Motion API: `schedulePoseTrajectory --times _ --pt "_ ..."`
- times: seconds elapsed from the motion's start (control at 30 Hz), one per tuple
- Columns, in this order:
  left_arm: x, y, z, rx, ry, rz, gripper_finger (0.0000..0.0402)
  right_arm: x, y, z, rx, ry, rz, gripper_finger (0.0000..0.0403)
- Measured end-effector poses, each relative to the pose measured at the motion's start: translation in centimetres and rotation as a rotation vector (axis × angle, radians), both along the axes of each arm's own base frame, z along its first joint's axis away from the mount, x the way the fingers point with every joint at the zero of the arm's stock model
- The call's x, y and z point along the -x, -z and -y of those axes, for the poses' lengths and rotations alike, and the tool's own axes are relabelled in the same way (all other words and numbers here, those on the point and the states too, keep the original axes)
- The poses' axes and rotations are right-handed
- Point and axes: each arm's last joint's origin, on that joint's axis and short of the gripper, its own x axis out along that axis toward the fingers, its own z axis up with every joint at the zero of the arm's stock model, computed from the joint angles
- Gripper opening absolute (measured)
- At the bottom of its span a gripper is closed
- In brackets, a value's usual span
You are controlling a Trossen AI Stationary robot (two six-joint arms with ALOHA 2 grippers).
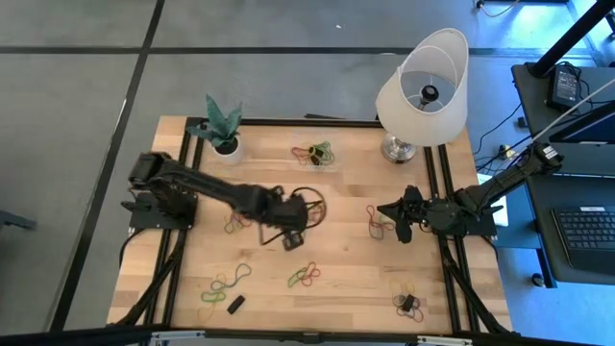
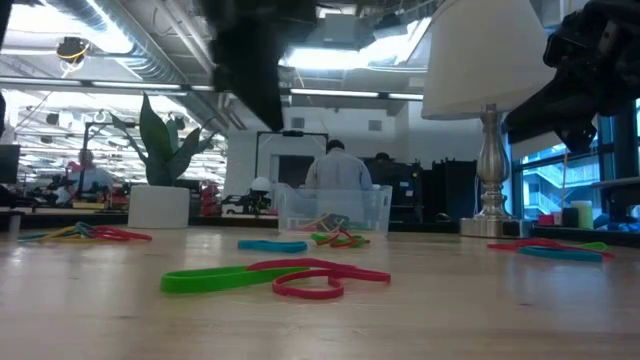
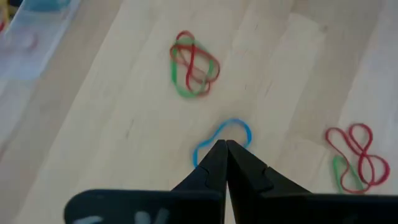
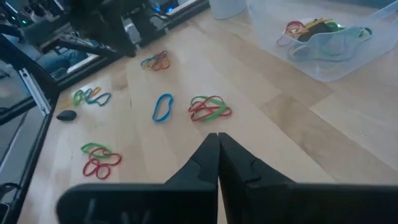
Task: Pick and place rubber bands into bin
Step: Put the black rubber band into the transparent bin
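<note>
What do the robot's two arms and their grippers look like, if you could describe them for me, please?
Both arms are black and jointed. The left arm rises from a blocky black base, and thin black cable loops by its wrist. The right arm is of the same build, with cabling running toward its far end. Each gripper, left and right, has two dark, flat, wedge-shaped fingers tapering to a point. No markings are legible.

the high view looks straight down on the whole counter (image 1: 346,240). the low view sits at counter height, facing the lamp (image 2: 487,90) and the bin (image 2: 333,210). each wrist view looks down close past its own hand; both share the blue rubber band (image 3: 225,138).
</note>
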Motion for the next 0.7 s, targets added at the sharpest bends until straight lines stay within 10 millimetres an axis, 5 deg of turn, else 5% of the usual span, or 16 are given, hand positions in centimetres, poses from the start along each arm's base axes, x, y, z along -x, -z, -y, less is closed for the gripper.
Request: schedulePoseTrajectory --times 0.2,0.47,0.7 --pt "4.1 0.4 1.6 -0.021 -0.005 0.06 0.0001 -0.4 -0.9 -0.3 -0.028 -0.026 0.048 0.0002" --pt "7.6 2.4 1.8 0.009 0.173 0.178 0.0001 -2.6 -4.6 -1.4 0.014 -0.016 0.064 0.0001" --pt "11.2 4.0 0.7 0.06 0.167 0.179 0.0001 -6.2 -8.0 -3.6 -0.042 0.0 -0.154 0.0001"
